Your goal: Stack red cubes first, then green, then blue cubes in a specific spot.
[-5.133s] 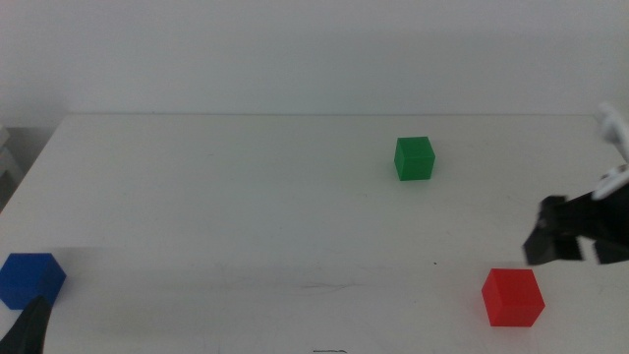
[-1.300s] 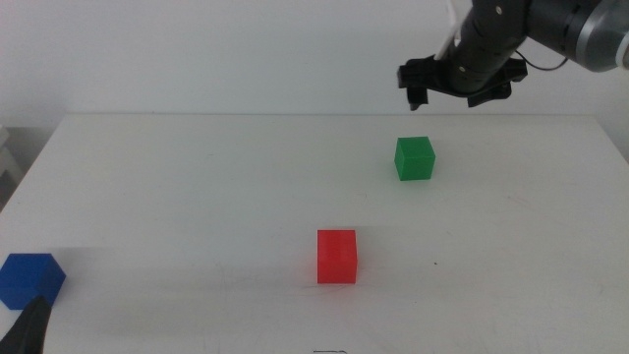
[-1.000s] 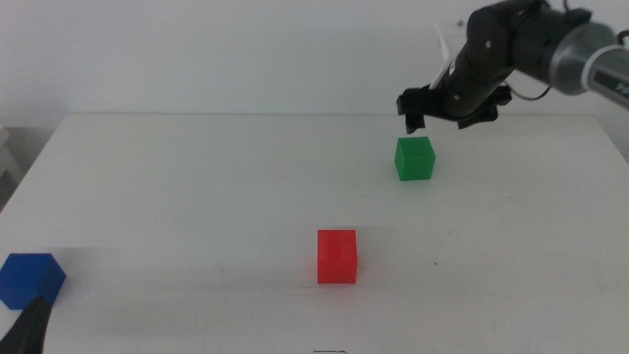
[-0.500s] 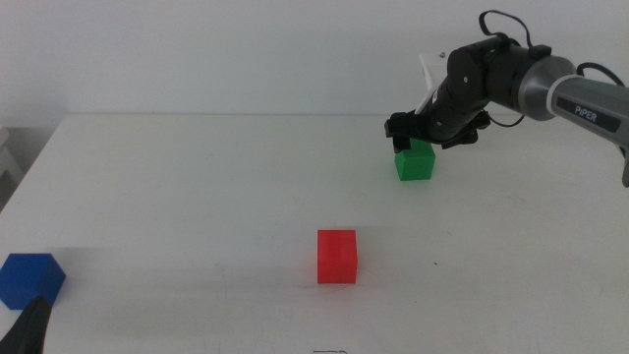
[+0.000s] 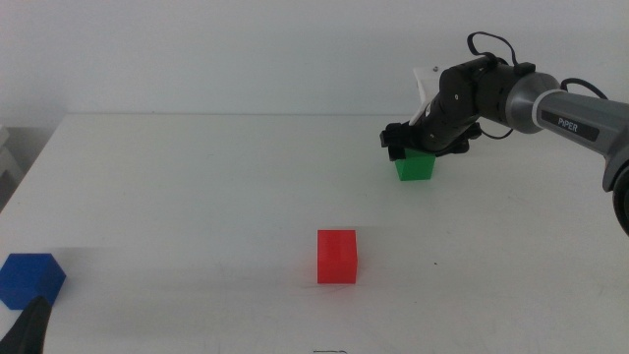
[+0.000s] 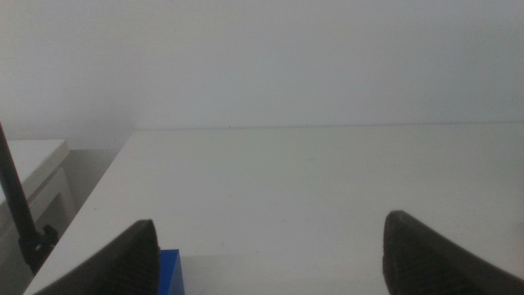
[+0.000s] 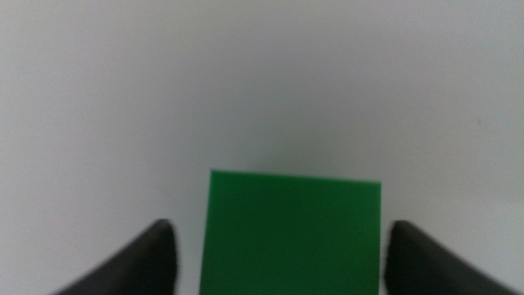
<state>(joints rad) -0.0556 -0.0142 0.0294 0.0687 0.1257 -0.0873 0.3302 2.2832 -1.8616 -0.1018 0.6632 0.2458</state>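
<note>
Blue cube (image 5: 29, 279): sitting nearest, beside my idle, open left gripper (image 6: 270, 254). Red cube (image 5: 337, 256): standing mid-table as base, nothing stacked yet. Green cube (image 5: 416, 164): farthest; I am straddling it with the open right gripper (image 7: 277, 254).

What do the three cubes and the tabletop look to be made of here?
Red cube, green cube and blue cube: probably solid-coloured plastic or painted foam or wood, matte, with even colour, no glare and crisp edges. Table: smooth white laminate or painted board, faintly satin, showing soft shadows but no grain. The right gripper, jaws open, straddles the green cube.
</note>
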